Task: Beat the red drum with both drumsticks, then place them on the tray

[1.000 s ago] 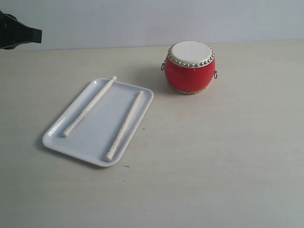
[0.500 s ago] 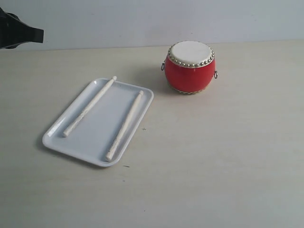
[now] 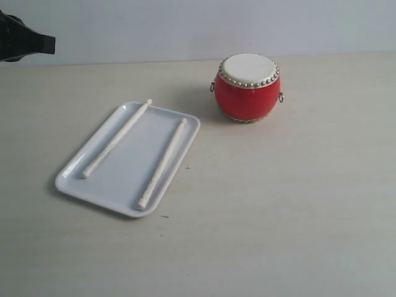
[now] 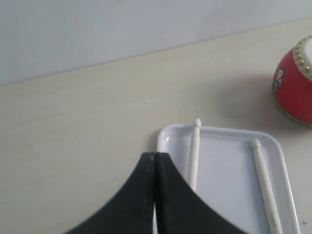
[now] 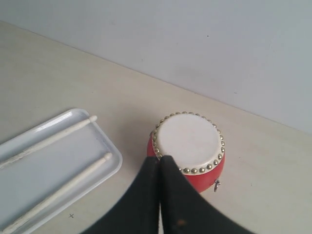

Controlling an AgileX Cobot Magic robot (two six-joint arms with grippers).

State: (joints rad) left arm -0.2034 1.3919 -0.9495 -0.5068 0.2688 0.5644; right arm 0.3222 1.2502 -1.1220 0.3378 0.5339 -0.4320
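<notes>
The sticks (image 3: 117,137) are probably light, stiff and hard. They are thin enough to roll or skid on the glossy tray (image 3: 68,184), and lying flat they leave little room beneath for a finger. Each looks best pinched across the shaft, near the middle or a little toward the butt, leaving the ball tip free to strike. They are slim whitewashed wood with small round tips, lying side by side but apart, roughly along the tray's length. Both tips point to the tray's far end, and one rests on the rim there. The tray lies on the desk (image 3: 278,204). The drum (image 3: 247,86), red with a cream skin and a ring of metal studs, stands upright near the tray's far corner, not touching it. The left tool (image 4: 155,155) is pressed together and empty, its camera facing the tray. The right tool (image 5: 160,158) is likewise closed on nothing, facing the drum.
</notes>
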